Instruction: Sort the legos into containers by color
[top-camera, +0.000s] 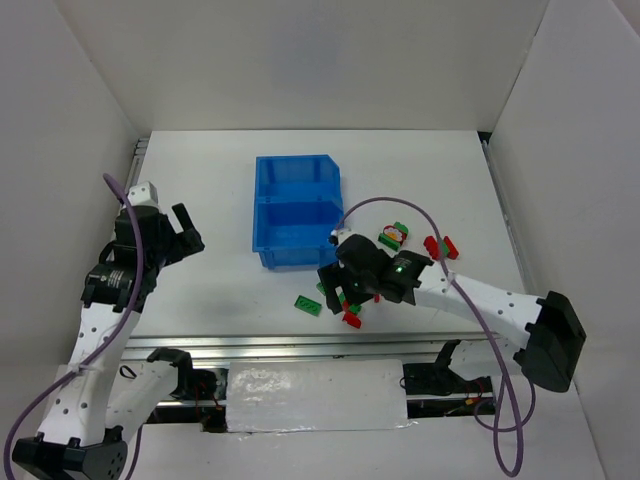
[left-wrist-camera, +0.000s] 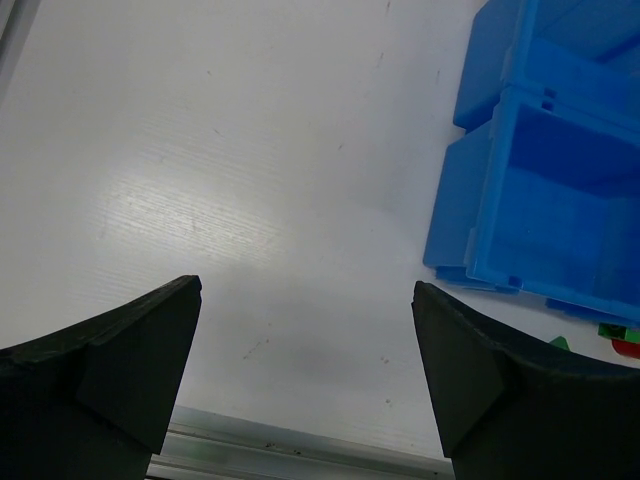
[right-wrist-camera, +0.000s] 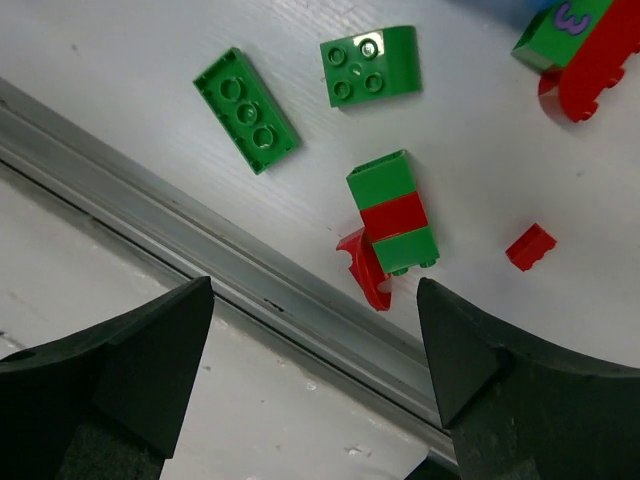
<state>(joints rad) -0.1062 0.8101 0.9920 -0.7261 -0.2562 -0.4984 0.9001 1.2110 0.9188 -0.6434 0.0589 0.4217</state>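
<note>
The blue bin with two compartments stands mid-table; it also shows in the left wrist view. My right gripper is open and empty, hovering over bricks in front of the bin. The right wrist view shows a flat green brick, a green square brick, a green-red-green stack beside a curved red piece, and a tiny red brick. The flat green brick lies left of that gripper. More red and green bricks lie right of the bin. My left gripper is open and empty, left of the bin.
A metal rail runs along the table's near edge; it also shows in the right wrist view. White walls enclose the table on three sides. A purple cable arcs over the bricks to the right of the bin.
</note>
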